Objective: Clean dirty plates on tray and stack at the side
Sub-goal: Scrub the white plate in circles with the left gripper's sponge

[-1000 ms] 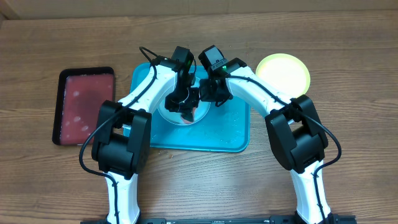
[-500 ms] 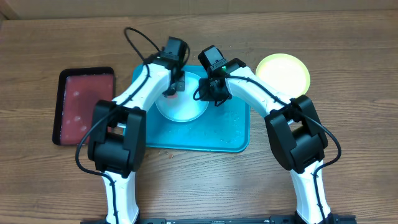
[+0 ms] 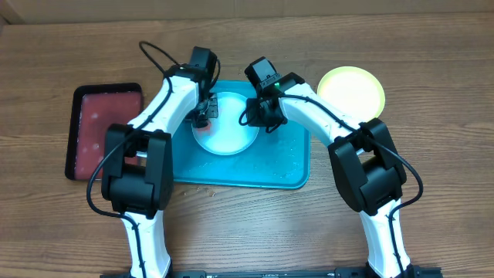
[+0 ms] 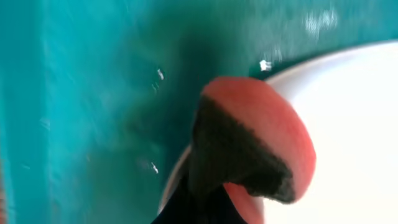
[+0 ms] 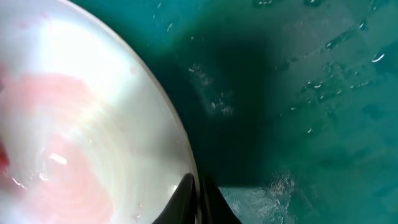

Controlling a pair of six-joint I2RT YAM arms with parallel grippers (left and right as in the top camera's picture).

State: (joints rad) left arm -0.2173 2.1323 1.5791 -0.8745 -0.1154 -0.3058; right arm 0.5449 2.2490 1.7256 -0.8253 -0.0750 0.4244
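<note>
Wood desk (image 3: 247, 224) fills overhead view. Turquoise tray (image 3: 285, 166) at ctr w/ pale plate (image 3: 231, 139) on it; yellow-green plate (image 3: 351, 91) on desk just R of tray, dark-red tray (image 3: 108, 131) at L. L wrist cam alone shows L gripper (image 3: 205, 114) jaws clamped on red sponge (image 4: 261, 124) at plate rim. R wrist cam alone shows R gripper (image 5: 198, 196) jaws together at rim, and pink smear (image 5: 68, 137) on plate.

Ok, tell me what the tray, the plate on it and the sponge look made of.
Tray: likely plastic, glossy turquoise with water droplets beading. Plate: probably plastic, smooth pale sheen. Sponge: soft pink foam backed by coarse dark scouring layer.
</note>
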